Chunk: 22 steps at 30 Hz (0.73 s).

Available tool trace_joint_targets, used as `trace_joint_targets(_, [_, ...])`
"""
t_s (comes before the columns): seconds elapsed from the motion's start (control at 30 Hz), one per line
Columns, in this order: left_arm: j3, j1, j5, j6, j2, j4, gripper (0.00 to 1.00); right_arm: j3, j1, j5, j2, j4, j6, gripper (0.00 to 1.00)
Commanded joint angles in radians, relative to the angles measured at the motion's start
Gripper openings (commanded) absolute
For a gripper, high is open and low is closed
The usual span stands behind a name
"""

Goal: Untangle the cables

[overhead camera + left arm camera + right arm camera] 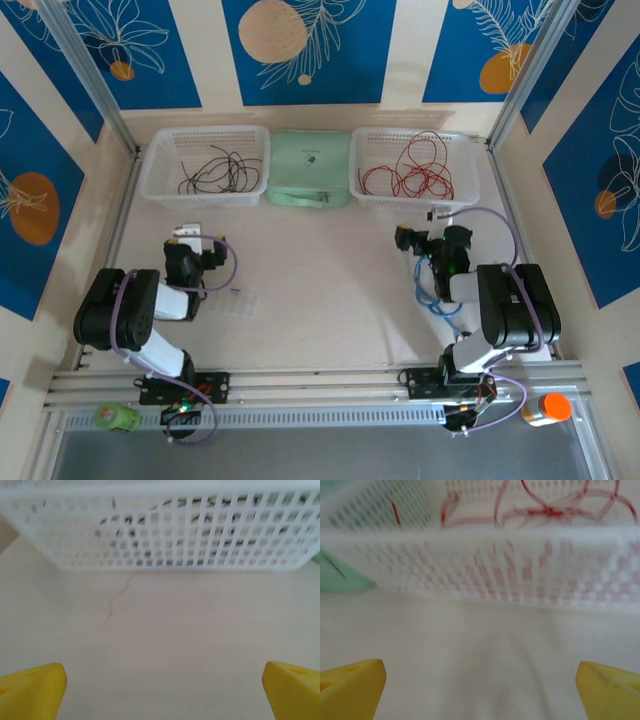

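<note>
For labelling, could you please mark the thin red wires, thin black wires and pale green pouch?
Thin red wires (pixel 408 183): top view, central tangle.
Thin black wires (pixel 222 170): top view, middle strands.
Pale green pouch (pixel 300 175): top view, centre.

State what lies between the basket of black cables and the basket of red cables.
A mint-green pouch fills the gap between the left basket and the right basket, seen from the top camera.

White basket (pixel 150 494) ahead, black cables (pixel 131 532) inside; end effector (pixel 163 680) spread, empty.
</note>
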Motion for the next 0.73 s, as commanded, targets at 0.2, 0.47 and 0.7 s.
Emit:
trace_joint_targets(0.2, [0.082,-0.007,0.103,0.055,-0.005,-0.078,1.0,0.036,0.0,-0.032,-0.014,-0.075,-0.021,0.99])
trace_joint_targets(0.47, [0.096,-0.006,0.179,0.076,-0.003,-0.107,1.0,0.036,0.0,-0.029,-0.012,-0.069,-0.021,0.99])
trace_joint_targets(0.7, [0.092,-0.005,0.176,0.076,-0.006,-0.1,1.0,0.036,0.0,-0.031,-0.013,-0.07,-0.021,0.99])
